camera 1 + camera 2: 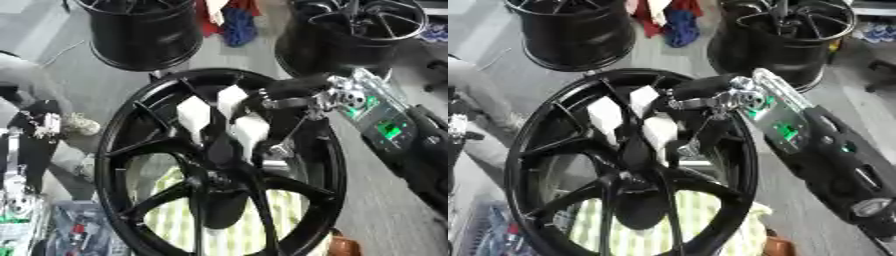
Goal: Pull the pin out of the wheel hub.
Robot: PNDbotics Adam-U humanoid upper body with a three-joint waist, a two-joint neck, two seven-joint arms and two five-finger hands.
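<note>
Over the upper rim of the black wheel hub (131, 150), the right hand (229, 117) is held, dark fingers extended toward the centre. Whether a pin is gripped cannot be told. The left hand is seen at the far left edge.

The right arm (833, 160), coming in from four o'clock, is mostly black, with a silver plate and a green lit screen on the forearm. The right hand (645, 122) has dark fingertips (605, 115) and silver metal wrist joints.

Right robot hand (645, 117) reaches forward, dark fingers straight.
</note>
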